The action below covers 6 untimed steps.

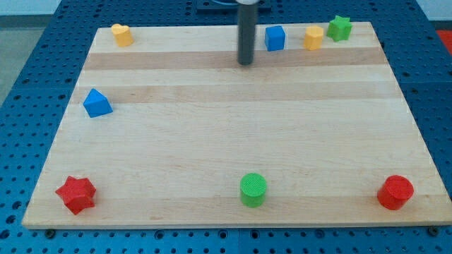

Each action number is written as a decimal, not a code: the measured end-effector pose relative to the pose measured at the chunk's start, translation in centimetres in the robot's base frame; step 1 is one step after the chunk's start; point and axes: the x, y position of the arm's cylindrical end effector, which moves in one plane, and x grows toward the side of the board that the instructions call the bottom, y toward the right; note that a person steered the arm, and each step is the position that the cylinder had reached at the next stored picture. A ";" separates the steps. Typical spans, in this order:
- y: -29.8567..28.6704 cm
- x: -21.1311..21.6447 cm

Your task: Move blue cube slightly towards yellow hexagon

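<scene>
The blue cube [275, 37] sits near the view's top edge of the wooden board, right of centre. The yellow hexagon [313, 37] stands a short gap to its right, apart from it. My tip [245, 63] is the lower end of the dark rod, just left of and a little below the blue cube, not touching it.
A green star [340, 27] sits right of the yellow hexagon. A yellow heart [122, 34] is at the top left. A blue triangular block [97, 103] is at the left. A red star [76, 194], green cylinder [253, 189] and red cylinder [395, 192] line the bottom edge.
</scene>
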 end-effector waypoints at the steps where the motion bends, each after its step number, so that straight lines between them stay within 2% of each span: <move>1: -0.9 -7.7; 2: 2.7 -9.5; 3: 4.8 -7.2; 6: 6.5 -4.6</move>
